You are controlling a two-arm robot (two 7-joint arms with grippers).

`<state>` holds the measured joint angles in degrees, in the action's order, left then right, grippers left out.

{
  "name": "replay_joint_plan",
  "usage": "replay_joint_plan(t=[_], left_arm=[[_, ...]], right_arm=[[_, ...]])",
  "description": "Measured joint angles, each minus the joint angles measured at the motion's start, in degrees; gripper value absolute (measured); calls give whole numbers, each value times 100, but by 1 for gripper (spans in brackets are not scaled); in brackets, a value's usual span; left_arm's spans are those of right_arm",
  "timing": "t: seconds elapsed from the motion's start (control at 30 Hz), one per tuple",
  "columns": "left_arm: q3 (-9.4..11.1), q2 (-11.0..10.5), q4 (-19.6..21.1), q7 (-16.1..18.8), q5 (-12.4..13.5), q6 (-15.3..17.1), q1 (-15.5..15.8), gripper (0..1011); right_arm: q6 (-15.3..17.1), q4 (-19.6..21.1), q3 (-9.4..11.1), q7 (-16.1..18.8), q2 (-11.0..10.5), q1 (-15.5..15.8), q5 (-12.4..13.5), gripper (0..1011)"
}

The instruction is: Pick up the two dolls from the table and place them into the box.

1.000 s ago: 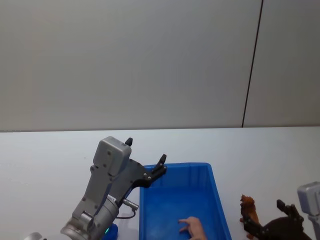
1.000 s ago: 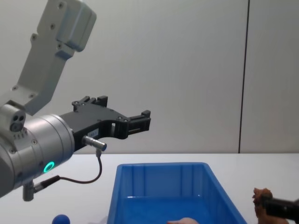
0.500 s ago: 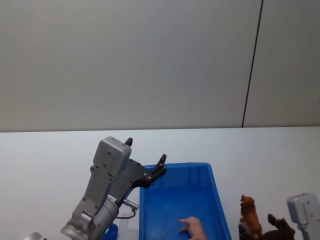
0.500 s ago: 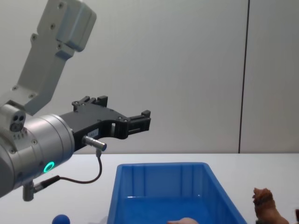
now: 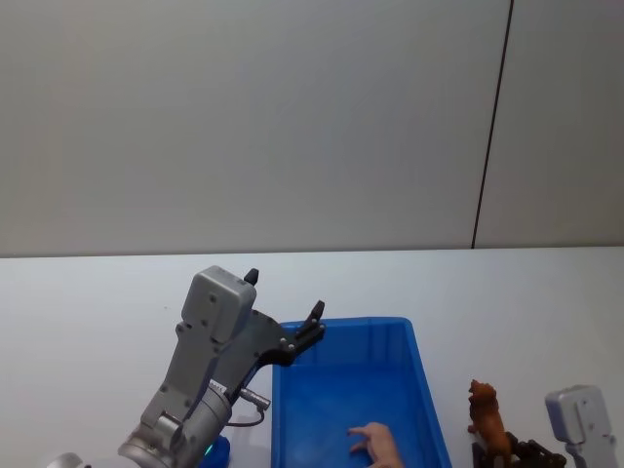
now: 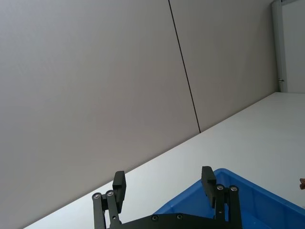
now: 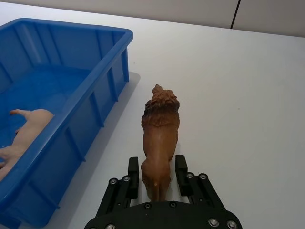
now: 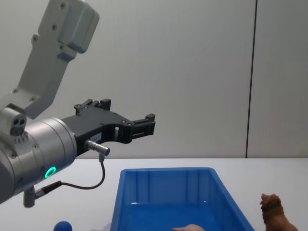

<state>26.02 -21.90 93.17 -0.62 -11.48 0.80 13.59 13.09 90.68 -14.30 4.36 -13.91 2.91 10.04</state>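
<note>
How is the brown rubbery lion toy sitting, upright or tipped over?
Upright: the brown lion stands on its legs on the white table, right of the blue plastic bin, right gripper at its rump.

L claw (image 5: 284, 292) spread by blue box (image 5: 361, 321), brown doll (image 5: 486, 419) R of box

The head view looks forward and down over the box (image 5: 341, 322), and the chest view faces it from lower. The right wrist view sits close behind the brown doll (image 7: 159, 133), beside that same box. The left wrist view tilts up toward the wall (image 6: 95, 71).

box (image 7: 107, 86) wall beside brown doll (image 7: 159, 138), bare table (image 7: 248, 119) opposite
</note>
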Motion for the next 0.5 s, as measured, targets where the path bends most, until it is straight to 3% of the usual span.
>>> replay_joint_plan(t=[0.1,0.23,0.5], left_arm=[[0,0,0,0,0,0,0,1001],[0,0,0,0,0,0,0,1001],[0,0,0,0,0,0,0,1001]], right_arm=[[-24,-11,-7,-46,16,-5,-52,444],[-73,43,-8,-94,18,7,-112,286],[-244,324,0,-119,-10,54,-203,267]])
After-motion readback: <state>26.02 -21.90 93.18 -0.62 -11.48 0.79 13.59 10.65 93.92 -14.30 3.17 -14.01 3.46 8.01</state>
